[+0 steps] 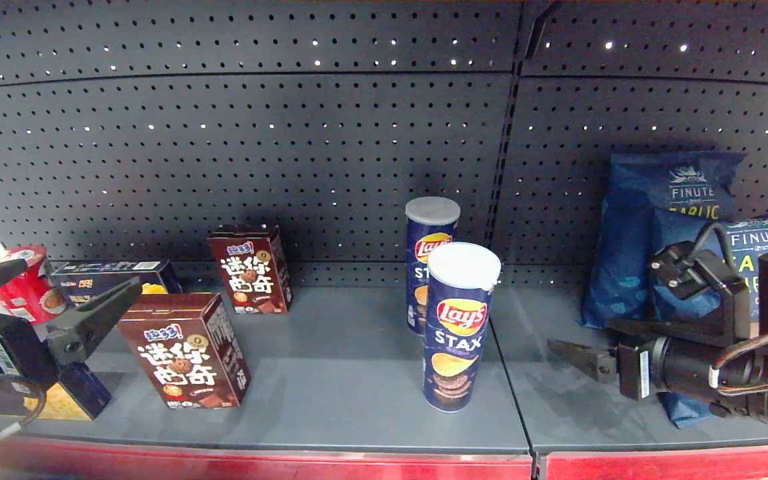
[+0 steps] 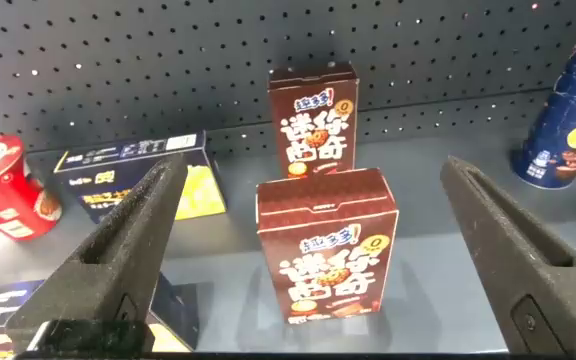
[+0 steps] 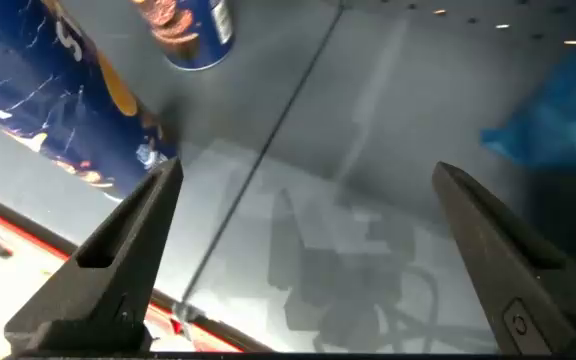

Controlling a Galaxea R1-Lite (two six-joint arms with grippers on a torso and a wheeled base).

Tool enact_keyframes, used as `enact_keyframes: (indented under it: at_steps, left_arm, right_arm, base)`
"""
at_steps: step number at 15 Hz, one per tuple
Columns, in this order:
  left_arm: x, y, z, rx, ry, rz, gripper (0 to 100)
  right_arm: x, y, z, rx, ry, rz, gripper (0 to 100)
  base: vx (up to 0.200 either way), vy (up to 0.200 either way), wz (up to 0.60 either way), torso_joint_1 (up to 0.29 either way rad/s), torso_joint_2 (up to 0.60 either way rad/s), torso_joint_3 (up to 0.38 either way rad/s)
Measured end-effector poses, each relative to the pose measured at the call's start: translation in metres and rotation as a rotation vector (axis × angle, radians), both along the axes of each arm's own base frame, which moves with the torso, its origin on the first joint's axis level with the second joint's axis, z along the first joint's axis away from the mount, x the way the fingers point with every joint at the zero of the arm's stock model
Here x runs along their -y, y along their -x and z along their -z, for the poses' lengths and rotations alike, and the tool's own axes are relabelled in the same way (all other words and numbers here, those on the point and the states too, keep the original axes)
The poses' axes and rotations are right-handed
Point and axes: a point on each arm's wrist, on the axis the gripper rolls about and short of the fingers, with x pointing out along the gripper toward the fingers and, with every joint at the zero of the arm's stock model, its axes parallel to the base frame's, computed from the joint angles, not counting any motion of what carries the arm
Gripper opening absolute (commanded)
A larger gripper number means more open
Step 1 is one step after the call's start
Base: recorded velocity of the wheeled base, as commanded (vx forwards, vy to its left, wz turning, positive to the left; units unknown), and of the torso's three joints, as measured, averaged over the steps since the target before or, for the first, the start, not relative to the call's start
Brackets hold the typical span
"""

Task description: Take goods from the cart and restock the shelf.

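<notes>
Two brown cookie boxes stand on the grey shelf [image 1: 344, 380]: one in front [image 1: 187, 350] [image 2: 328, 250] and one behind it [image 1: 251, 270] [image 2: 313, 120]. My left gripper [image 1: 83, 272] [image 2: 313, 165] hovers open at the shelf's left end, just before the front box, holding nothing. Two blue chip cans stand mid-shelf, a front can [image 1: 457, 327] [image 3: 38, 110] and a back can [image 1: 427, 253] [image 3: 188, 30]. My right gripper [image 1: 581, 337] [image 3: 308, 168] is open and empty, low over the shelf to the right of the front can.
Blue chip bags [image 1: 664, 220] [image 3: 558, 130] lean on the pegboard at the right. A red cup [image 1: 31, 290] [image 2: 3, 185] and a dark blue box [image 1: 111, 275] [image 2: 138, 170] sit at the far left, another dark box [image 1: 71, 400] near the red front edge [image 1: 291, 463].
</notes>
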Motion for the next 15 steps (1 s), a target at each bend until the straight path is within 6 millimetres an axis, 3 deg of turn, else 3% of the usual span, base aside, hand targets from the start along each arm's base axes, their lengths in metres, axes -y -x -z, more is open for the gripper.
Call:
enact_keyframes:
  at_steps: [7,15]
  left_arm:
    - [0.005,-0.007,0.008,-0.046,-0.017,0.025,100]
    - [0.005,-0.008,0.015,-0.072,-0.028,0.022,100]
  right_arm:
    - [-0.033,-0.024,0.008,-0.032,0.019,-0.076,100]
    - [-0.058,-0.031,0.017,-0.055,0.037,-0.140,100]
  base:
    - [0.000,0.000,0.00,0.000,0.00,0.000]
    - [0.000,0.000,0.00,0.000,0.00,0.000]
